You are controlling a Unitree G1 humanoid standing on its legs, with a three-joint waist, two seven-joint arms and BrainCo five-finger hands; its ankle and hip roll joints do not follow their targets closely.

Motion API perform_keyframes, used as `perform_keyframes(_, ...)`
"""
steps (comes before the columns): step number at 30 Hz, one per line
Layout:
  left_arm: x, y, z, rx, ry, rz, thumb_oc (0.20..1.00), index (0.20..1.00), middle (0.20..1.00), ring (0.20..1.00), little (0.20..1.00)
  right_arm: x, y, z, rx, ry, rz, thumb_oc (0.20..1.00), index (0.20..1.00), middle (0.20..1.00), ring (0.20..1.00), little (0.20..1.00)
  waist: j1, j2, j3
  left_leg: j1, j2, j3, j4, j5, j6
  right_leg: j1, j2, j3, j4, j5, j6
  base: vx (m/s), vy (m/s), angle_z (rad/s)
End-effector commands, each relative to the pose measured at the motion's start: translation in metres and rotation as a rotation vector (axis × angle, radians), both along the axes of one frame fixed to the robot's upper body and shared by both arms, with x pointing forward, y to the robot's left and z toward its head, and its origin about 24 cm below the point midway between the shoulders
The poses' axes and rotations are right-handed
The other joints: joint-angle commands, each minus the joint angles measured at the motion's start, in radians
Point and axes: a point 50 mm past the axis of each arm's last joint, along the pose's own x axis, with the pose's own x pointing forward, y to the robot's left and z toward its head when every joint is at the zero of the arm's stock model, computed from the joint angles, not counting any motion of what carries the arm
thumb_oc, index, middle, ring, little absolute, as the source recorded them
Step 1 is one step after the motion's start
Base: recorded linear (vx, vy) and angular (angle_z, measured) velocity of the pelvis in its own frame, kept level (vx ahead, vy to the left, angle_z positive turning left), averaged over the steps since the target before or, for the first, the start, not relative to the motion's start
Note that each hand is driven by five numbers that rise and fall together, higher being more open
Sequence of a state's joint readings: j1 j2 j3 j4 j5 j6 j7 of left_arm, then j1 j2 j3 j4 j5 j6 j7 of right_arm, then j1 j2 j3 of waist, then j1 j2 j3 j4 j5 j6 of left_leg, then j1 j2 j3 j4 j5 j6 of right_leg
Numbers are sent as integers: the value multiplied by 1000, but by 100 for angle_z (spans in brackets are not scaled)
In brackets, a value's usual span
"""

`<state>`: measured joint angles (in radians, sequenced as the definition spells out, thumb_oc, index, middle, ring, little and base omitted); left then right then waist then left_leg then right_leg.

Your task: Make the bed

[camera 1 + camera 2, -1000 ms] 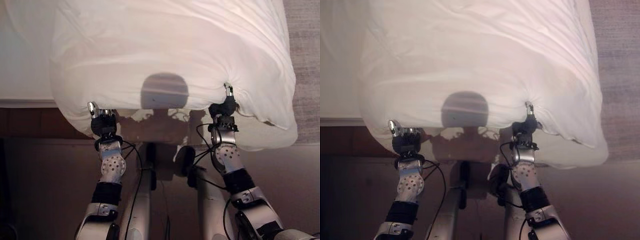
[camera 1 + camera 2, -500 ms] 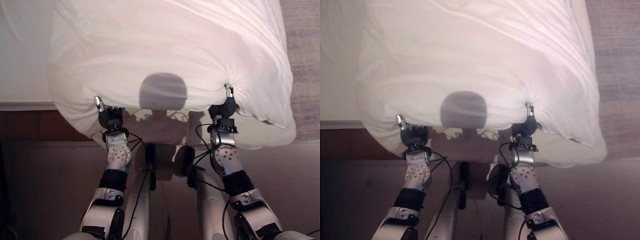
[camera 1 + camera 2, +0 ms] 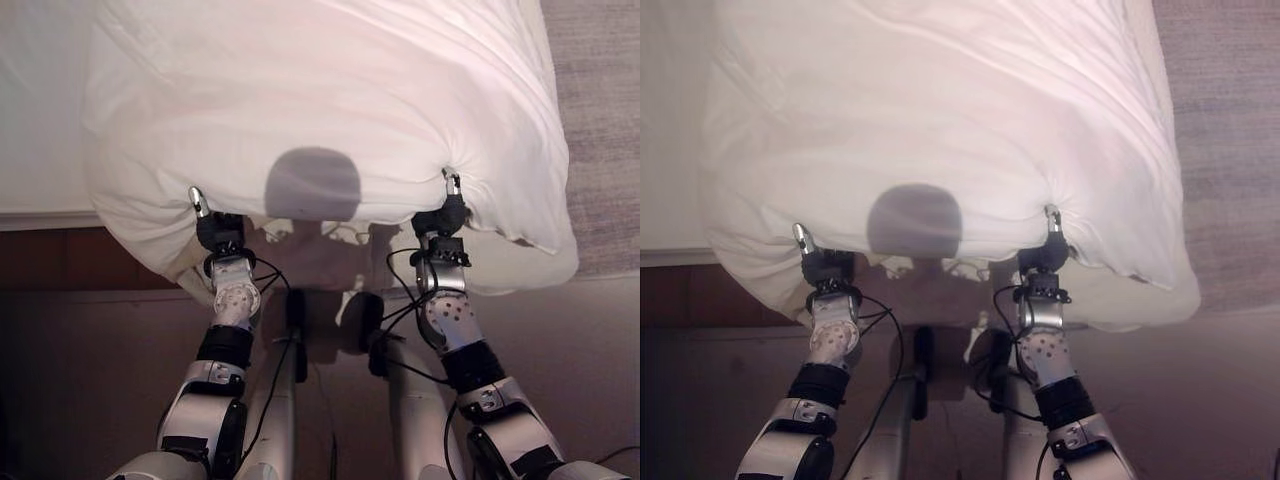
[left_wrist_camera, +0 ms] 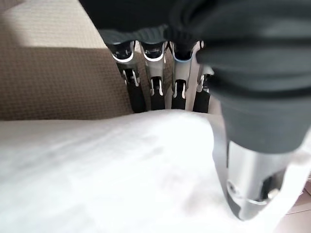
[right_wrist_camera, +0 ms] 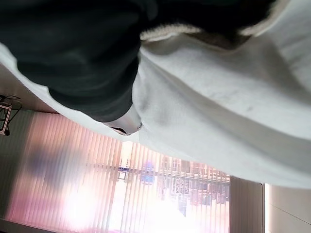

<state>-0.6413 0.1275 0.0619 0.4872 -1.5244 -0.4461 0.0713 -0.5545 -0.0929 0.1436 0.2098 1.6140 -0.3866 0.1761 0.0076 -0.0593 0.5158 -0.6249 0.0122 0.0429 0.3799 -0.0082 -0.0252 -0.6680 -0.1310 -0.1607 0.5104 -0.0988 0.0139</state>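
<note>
A puffy white duvet [image 3: 330, 90] lies over the bed and bulges past its near edge. My left hand [image 3: 218, 232] is open round the duvet's near edge on the left, with the thumb on top. In the left wrist view its straight fingers [image 4: 155, 82] and thumb [image 4: 248, 189] stand apart at the white cloth [image 4: 97, 165]. My right hand [image 3: 443, 215] holds the same edge further right, where the cloth puckers round its thumb. The duvet [image 5: 228, 97] drapes over that hand's dark cover in the right wrist view.
The bare white sheet of the mattress [image 3: 35, 110] shows left of the duvet, above the dark wooden bed frame [image 3: 60, 262]. Grey carpet [image 3: 605, 110] lies to the right. A window with vertical blinds [image 5: 97, 189] appears in the right wrist view.
My left hand has moved right along the duvet's edge, closer to the right hand, bunching the cloth's left corner. The right hand keeps its hold. The view has shifted slightly.
</note>
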Motion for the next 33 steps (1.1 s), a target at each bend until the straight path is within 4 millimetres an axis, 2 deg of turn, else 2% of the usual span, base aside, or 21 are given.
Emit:
perform_keyframes(1,-6,5,20,63,-176,12,1000,1000,1000,1000,1000,-19,-23,3,47,-145,-101,200,200,200,200,200,-35,19,-150,-52,-26,5,-20,-10,25,-28,21,26,-88,55,88,0,0,0)
perform_keyframes(9,-9,6,26,144,-266,-29,1000,1000,1000,1000,1000,-20,-25,-4,44,-135,-110,200,200,200,200,200,-33,20,-156,-49,-26,7,-15,-21,26,-27,26,32,-88,50,87,0,0,0)
perform_keyframes(10,-10,8,27,164,-274,-27,655,655,655,655,655,-21,-26,-5,42,-133,-113,200,200,200,200,200,-34,21,-158,-50,-26,9,-19,-14,26,-29,27,34,-91,56,85,0,0,0)
perform_keyframes(12,-10,10,26,174,-270,-26,200,200,200,200,200,-21,-26,-6,42,-128,-115,200,200,200,200,200,-33,22,-159,-43,-27,8,-21,-19,26,-24,28,35,-92,52,86,0,0,0)
perform_keyframes(19,-9,18,22,226,-248,-27,200,200,200,200,200,-23,-26,-9,36,-113,-114,200,200,200,200,200,-39,34,-161,-18,-28,11,-45,-14,26,-3,40,51,-118,54,87,24,-12,-5)
perform_keyframes(27,-5,33,7,286,-35,41,200,200,200,200,200,-24,-28,-7,11,-81,-119,200,200,200,200,200,-52,59,-157,14,-29,17,-66,-6,23,26,44,62,-136,53,85,45,-26,-8)
perform_keyframes(33,-12,34,-2,233,58,119,200,200,200,200,200,-27,-36,-9,-24,-39,-150,200,200,200,200,200,-54,78,-154,48,-28,14,-96,14,15,48,47,62,-142,46,79,43,-58,-4)
